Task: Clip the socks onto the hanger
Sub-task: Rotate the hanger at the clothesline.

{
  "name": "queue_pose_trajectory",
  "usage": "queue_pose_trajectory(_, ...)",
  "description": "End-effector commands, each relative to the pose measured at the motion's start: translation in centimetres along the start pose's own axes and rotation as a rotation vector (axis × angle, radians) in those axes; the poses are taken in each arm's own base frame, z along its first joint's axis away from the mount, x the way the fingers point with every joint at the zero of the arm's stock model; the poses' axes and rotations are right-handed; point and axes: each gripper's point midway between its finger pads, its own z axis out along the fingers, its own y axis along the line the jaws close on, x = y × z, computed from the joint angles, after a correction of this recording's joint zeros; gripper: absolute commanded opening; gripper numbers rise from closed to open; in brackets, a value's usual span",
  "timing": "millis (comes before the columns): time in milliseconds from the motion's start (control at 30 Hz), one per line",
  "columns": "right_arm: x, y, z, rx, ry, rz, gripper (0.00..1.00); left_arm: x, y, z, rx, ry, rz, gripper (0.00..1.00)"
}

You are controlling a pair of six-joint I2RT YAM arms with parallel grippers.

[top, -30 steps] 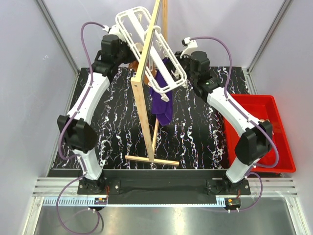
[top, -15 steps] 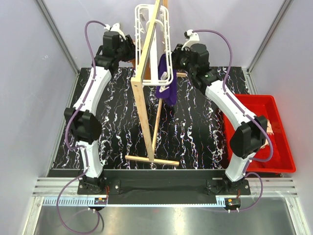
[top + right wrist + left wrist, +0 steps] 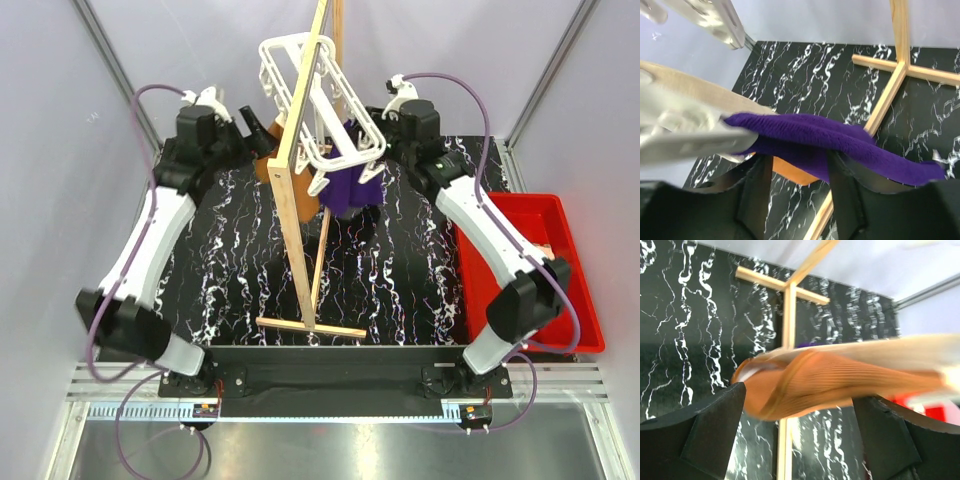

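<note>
The white hanger [image 3: 318,100] hangs tilted on the wooden stand [image 3: 297,180], blurred from swinging. A brown cloth [image 3: 268,165] and a purple cloth [image 3: 350,190] dangle from it. My left gripper [image 3: 255,128] is just left of the hanger, jaws wide apart. In the left wrist view the brown cloth [image 3: 840,380] floats blurred above the gap of that gripper [image 3: 800,435], untouched. My right gripper [image 3: 385,142] is open at the hanger's right side. In its own view this gripper [image 3: 799,175] has the purple cloth [image 3: 840,140] lying across the fingertips. The socks do not show clearly.
A red bin [image 3: 560,215] stands at the right table edge behind my right arm, with a small pale patch [image 3: 543,248] in it. The stand's crossed feet [image 3: 311,327] rest on the black marbled mat [image 3: 230,260]. Grey walls close in behind and beside.
Both grippers have opened. The hanger has swung and tilted again, and the purple cloth swung with it. My left arm has drawn back to the left, away from the hanger.
</note>
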Motion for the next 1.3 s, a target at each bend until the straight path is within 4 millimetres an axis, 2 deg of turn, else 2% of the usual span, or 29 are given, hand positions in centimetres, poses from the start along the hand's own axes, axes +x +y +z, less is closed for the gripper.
queue_pose_trajectory(0,-1.7,1.4,-3.9,-0.027,-0.034,0.004,0.55,-0.5,-1.7,-4.6,0.073,-0.066,-0.025,0.93)
queue_pose_trajectory(33,-1.4,1.5,-4.2,-0.032,-0.024,0.010,0.59,-0.6,-2.7,-6.3,0.123,-0.080,-0.020,0.92)
queue_pose_trajectory(100,-1.0,1.6,-5.1,-0.038,-0.015,0.012,0.63,0.9,-2.9,-7.4,0.156,-0.062,-0.030,0.91)
queue_pose_trajectory(133,-0.3,1.4,-5.3,-0.031,0.003,0.012,0.65,1.1,-3.7,-9.1,0.203,-0.066,-0.027,0.90)
queue_pose_trajectory(200,-0.3,1.4,-6.2,-0.026,-0.001,0.006,0.70,1.9,-4.4,-10.2,0.249,-0.053,-0.031,0.90)
queue_pose_trajectory(233,0.2,1.0,-6.4,-0.008,0.013,0.006,0.72,2.9,-4.7,-10.7,0.282,-0.023,-0.031,0.88)
queue_pose_trajectory(367,0.8,0.8,-7.9,0.006,0.027,0.000,0.79,4.3,-6.6,-13.4,0.384,0.001,-0.035,0.85)
queue_pose_trajectory(500,1.7,0.3,-9.2,0.025,0.048,-0.005,0.88,4.7,-7.7,-15.2,0.427,-0.020,-0.029,0.83)
queue_pose_trajectory(733,2.7,-0.1,-12.1,0.056,0.101,-0.047,0.99,4.7,-9.3,-15.6,0.510,-0.025,-0.052,0.82)
queue_pose_trajectory(933,4.3,-1.2,-14.0,0.110,0.143,-0.064,1.00,4.9,-10.9,-15.7,0.585,-0.019,-0.064,0.82)
queue_pose_trajectory(1033,4.3,-1.3,-15.1,0.120,0.136,-0.066,1.00,4.9,-12.0,-16.0,0.631,-0.027,-0.061,0.82)
queue_pose_trajectory(1067,4.3,-1.2,-15.4,0.113,0.130,-0.067,0.97,5.0,-12.3,-16.1,0.639,-0.025,-0.058,0.81)
queue_pose_trajectory(1133,4.3,-0.1,-16.2,0.049,0.106,-0.068,0.92,4.8,-12.6,-16.2,0.643,-0.028,-0.055,0.81)
queue_pose_trajectory(1167,4.2,0.7,-16.5,0.004,0.092,-0.073,0.86,4.7,-12.7,-16.3,0.646,-0.030,-0.052,0.81)
queue_pose_trajectory(1200,3.5,2.5,-16.7,-0.100,0.051,-0.087,0.83,4.8,-12.8,-16.2,0.646,-0.025,-0.054,0.81)
queue_pose_trajectory(1233,4.0,3.4,-17.5,-0.164,0.034,-0.095,0.80,4.9,-12.7,-16.2,0.644,-0.025,-0.053,0.81)
queue_pose_trajectory(1267,4.3,5.3,-18.2,-0.277,0.036,-0.105,0.78,4.9,-12.7,-16.1,0.643,-0.024,-0.054,0.81)
